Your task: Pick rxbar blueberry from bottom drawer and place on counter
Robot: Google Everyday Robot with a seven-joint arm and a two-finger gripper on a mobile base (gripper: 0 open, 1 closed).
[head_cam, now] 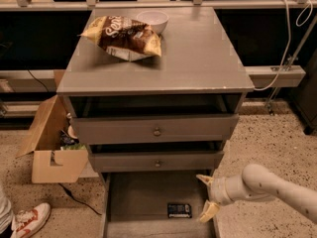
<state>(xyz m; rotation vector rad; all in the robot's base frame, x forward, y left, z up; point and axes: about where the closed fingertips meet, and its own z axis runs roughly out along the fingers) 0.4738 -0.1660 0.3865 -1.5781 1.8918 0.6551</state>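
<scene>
While the rxbar (179, 210) lies flat on the floor of the bottom drawer (138, 192), near its front edge and right of the middle, the gripper (207, 196) hangs over the drawer's right side, just beside the rxbar and not touching it. Its two pale fingers (209, 211) stand wide apart with nothing between them. The arm (277, 187) comes in from the lower right. The bottom drawer is pulled out, and the two upper drawers (124, 130), each with a round knob (157, 131), are partly open. On the counter (198, 58) a chip bag (124, 36) lies at the back left, with a white bowl (152, 20) just behind it. A cardboard box (47, 148) stands on the ground to the left, and a shoe (29, 219) lies near the lower left corner.
</scene>
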